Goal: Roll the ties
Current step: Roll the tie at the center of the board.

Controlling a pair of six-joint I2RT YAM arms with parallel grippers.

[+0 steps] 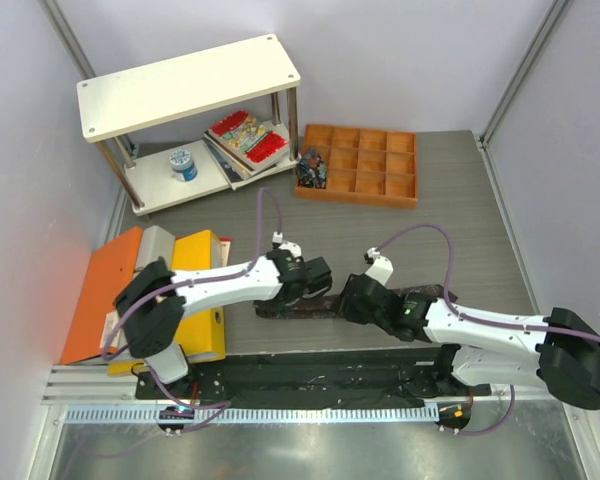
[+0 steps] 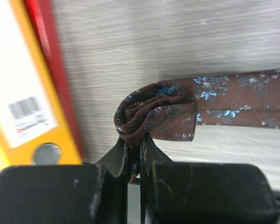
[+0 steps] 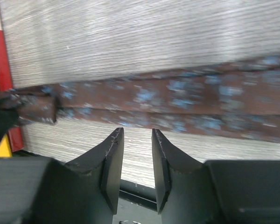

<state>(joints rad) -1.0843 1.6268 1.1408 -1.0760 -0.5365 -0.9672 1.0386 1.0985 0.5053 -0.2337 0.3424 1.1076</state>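
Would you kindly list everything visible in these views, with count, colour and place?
tie: one, brown with blue flowers, across the table's near side, its left end rolled
shelf: one, white, two tiers, far left
spool: one, blue and white, lower tier
packets: a stack, red-patterned, lower tier
tray: one, orange, compartmented, far middle
bundle: dark, in the tray's left end; too small to identify
binders: three, orange, grey, yellow, table's left edge
table: one, grey wood grain
left end effector: black, shut on the tie's rolled end
right end effector: black, open, beside the flat strip
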